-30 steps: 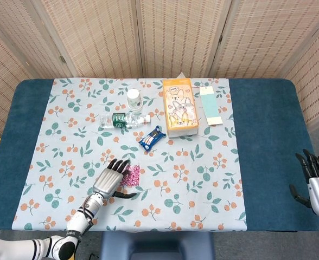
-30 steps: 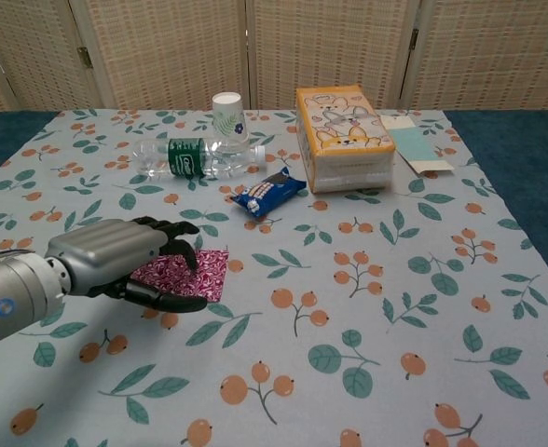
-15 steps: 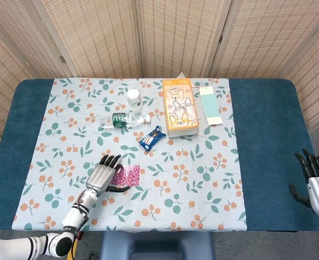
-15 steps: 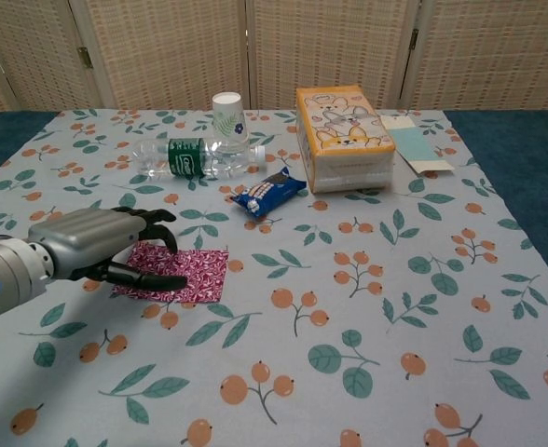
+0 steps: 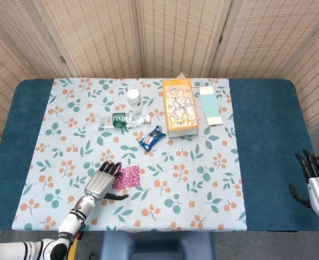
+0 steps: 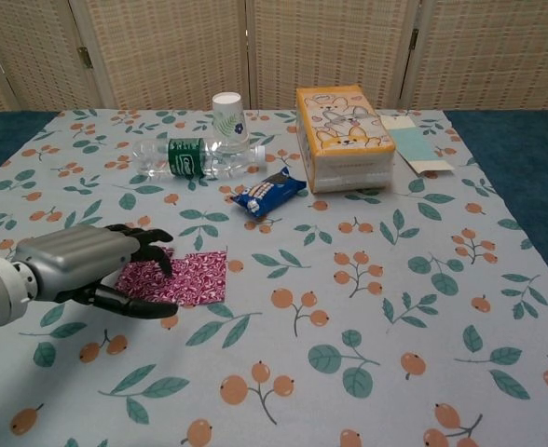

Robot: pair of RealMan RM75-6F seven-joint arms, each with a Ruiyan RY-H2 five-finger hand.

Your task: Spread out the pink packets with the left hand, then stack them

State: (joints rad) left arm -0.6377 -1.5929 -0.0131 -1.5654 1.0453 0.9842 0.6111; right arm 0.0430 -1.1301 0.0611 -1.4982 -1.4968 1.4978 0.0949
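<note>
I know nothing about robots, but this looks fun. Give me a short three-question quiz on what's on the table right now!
1. True or false: the left hand rests over the pink packets.
2. Which lies on its side? A) paper cup B) water bottle C) tissue box
3. Fill in: the blue snack packet lies between the pink packets and the ____.

Key: 1 true, its fingers reach over the packets' left part; whether they press is unclear. 2 B. 3 tissue box.
</note>
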